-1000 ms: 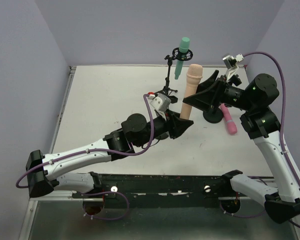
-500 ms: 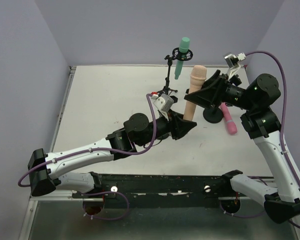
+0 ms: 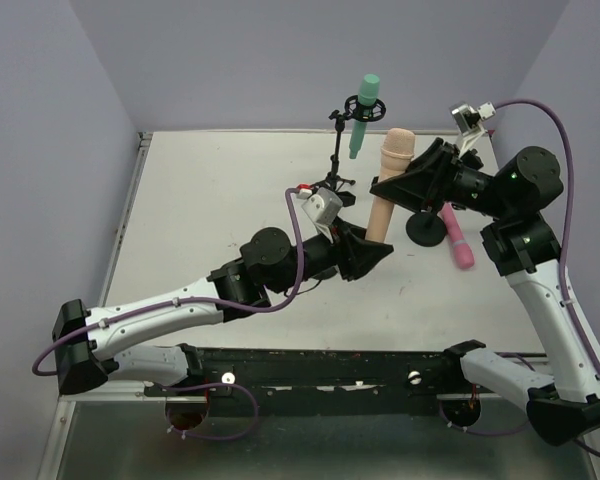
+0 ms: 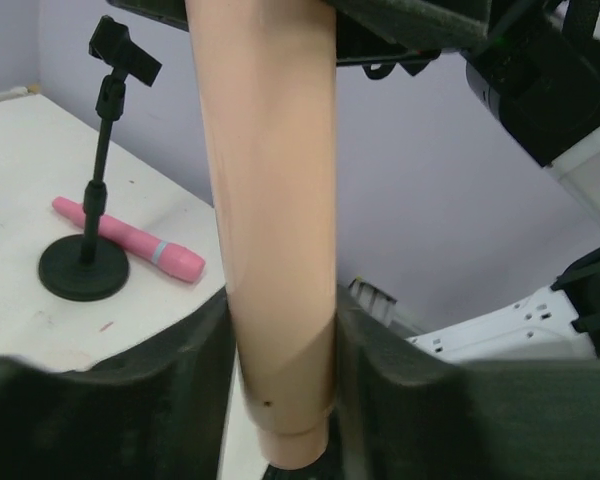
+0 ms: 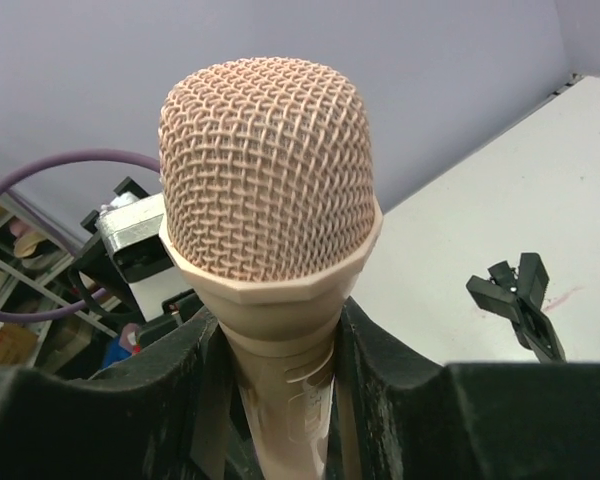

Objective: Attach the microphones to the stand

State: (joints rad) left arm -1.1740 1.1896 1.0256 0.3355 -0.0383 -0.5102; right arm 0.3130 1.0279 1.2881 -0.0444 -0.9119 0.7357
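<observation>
The beige mic [image 3: 380, 215] stands upright above mid-table, with a gripper at each end. The left gripper [image 4: 280, 345] is opening to let go of its base, and the right gripper [image 5: 280, 350] is closed snugly round its neck, just below the mesh head. The green mic [image 3: 364, 112] sits clipped in the far stand [image 3: 336, 160]. The pink mic [image 3: 457, 238] lies on the table [image 3: 210, 200], right, beside the round base of a 2nd stand [image 3: 425, 230].

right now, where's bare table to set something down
Free: the far left of the table, from its edge to the tripod stand; the near strip in front of the pink microphone. Crowded: centre-right, where left gripper and right gripper meet on the beige microphone beside the round-base stand.
</observation>
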